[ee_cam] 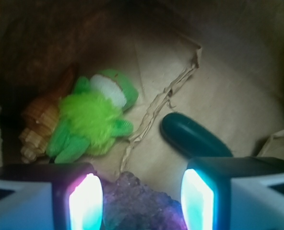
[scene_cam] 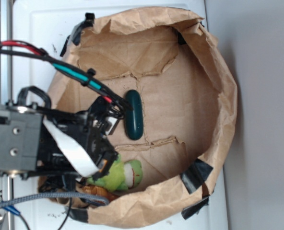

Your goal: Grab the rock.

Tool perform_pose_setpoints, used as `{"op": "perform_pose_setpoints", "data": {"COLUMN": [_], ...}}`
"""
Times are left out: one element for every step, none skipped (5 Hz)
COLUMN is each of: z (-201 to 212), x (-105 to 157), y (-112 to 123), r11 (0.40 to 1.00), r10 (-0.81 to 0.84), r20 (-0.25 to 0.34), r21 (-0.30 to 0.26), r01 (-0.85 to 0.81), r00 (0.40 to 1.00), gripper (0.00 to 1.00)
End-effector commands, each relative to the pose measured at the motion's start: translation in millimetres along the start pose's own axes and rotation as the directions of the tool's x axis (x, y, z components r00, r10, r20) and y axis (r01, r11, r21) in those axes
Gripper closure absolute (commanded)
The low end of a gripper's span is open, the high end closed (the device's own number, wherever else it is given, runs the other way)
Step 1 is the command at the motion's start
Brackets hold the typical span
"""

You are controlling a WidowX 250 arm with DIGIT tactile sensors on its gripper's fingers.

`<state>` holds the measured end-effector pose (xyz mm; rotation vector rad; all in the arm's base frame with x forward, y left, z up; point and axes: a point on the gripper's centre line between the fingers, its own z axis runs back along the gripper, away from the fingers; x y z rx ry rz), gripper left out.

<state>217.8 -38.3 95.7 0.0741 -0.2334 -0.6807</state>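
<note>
rock [ee_cam: 139,203] between the parted jaws of gripper [ee_cam: 141,201], low in the bag [scene_cam: 218,72] beside the plush [ee_cam: 91,122]; likely hard, dense, jagged, best pinched across flatter flanks, not slanted facets.

The exterior view looks straight down from above, far enough off to take in the whole brown paper bag [scene_cam: 214,96] lying on the white table [scene_cam: 36,28], with the robot arm entering from the left edge. The wrist view sits on the arm itself, just behind the pincer [ee_cam: 142,201], and faces forward and down into the bag from very near, its two lit fingertips [ee_cam: 87,203] filling the lower edge. Both views share the bag's creased floor, the dark green capsule [scene_cam: 133,115] [ee_cam: 195,139] and the lime-green plush toy [scene_cam: 123,175] [ee_cam: 94,120]. The rock [ee_cam: 137,203], between the fingertips, shows in the wrist view only.
</note>
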Motion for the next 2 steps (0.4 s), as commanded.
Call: {"op": "perform_pose_setpoints", "data": {"z": [18.1,9.2], "x": [25.9,28.0], "y": [26.3,34.0], "r11": [0.998,0.996], "r10": [0.047,0.054], "r20": [0.056,0.031], "r21": [0.046,0.07], "r01": [-0.05,-0.057], "r00": [0.997,0.998], "gripper": [1.0,1.0]}}
